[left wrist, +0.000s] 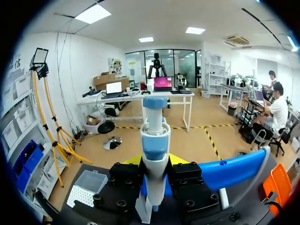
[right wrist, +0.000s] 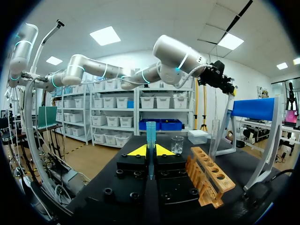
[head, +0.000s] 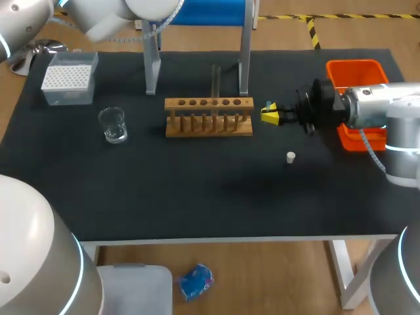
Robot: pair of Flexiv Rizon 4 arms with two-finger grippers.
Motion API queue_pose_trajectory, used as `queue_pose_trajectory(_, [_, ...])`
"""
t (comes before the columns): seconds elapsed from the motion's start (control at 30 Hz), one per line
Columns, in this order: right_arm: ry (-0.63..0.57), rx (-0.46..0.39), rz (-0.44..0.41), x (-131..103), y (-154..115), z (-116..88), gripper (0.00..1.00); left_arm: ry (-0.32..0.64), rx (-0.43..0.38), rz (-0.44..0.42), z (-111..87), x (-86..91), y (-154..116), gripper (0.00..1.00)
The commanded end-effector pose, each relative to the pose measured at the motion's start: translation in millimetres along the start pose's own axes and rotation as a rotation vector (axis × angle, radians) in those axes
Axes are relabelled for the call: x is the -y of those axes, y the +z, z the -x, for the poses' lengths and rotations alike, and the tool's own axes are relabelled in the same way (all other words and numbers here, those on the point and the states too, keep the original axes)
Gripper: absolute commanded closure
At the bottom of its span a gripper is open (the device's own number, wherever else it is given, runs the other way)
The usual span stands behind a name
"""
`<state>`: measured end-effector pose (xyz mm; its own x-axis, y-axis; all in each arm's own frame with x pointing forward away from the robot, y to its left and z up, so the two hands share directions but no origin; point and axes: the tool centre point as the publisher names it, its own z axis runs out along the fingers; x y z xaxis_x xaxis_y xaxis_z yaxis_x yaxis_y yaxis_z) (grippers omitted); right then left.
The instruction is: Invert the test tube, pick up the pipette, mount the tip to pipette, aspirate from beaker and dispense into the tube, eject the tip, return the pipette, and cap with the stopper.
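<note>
**Left gripper** (left wrist: 155, 160): pinching the pipette (left wrist: 154, 136). The black finger blocks press its thick body from both sides. Judged reason: a grip on the body leaves the plunger end free and the nozzle steerable for tip mounting. The pipette stand (left wrist: 234, 169) shows its blue hanger just beside the gripper. Cannot tell whether the pipette is clear of it.

**Step in hand (judgement):** picking up the pipette.

**Head view, clock read from the wooden rack** (head: 209, 121):
- 12 o'clock: the stand's legs, close behind the rack, with the left arm over them.
- In the rack, about mid-row: the test tube (head: 215, 82), upright. The inversion reads as done.
- 9 o'clock, apart from the rack: the beaker (head: 113, 125).
- 10 o'clock, further out: the tip box (head: 69, 79). The next tip is already in the right gripper, so the left arm's next stop is there.
- 3 o'clock, just off the rack's end: the right gripper (head: 270, 113), pointed along the rack. It is pressed together on something slim. In its wrist view a slim blue-topped piece (right wrist: 150, 130) stands at its tips. It is a pipette tip.

**From the right gripper:**
- 5 o'clock, alone on the table (head: 197, 197): the stopper (head: 291, 157). The gripper appears parked near both tube and stopper, ready for tip mounting.
- 2 o'clock: the orange bin (head: 354, 72), likely meant for the ejected tip.
</note>
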<state>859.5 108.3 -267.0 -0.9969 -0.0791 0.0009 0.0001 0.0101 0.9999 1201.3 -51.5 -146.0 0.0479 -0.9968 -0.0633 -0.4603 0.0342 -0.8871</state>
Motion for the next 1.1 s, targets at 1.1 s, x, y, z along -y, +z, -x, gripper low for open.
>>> queue_pose_trajectory(1.1, [-0.001, 0.001, -0.002, -0.6, -0.7, -0.9, 1.00, 0.302, -0.932, -0.087, 45.3, -3.3, -146.2, 1.00])
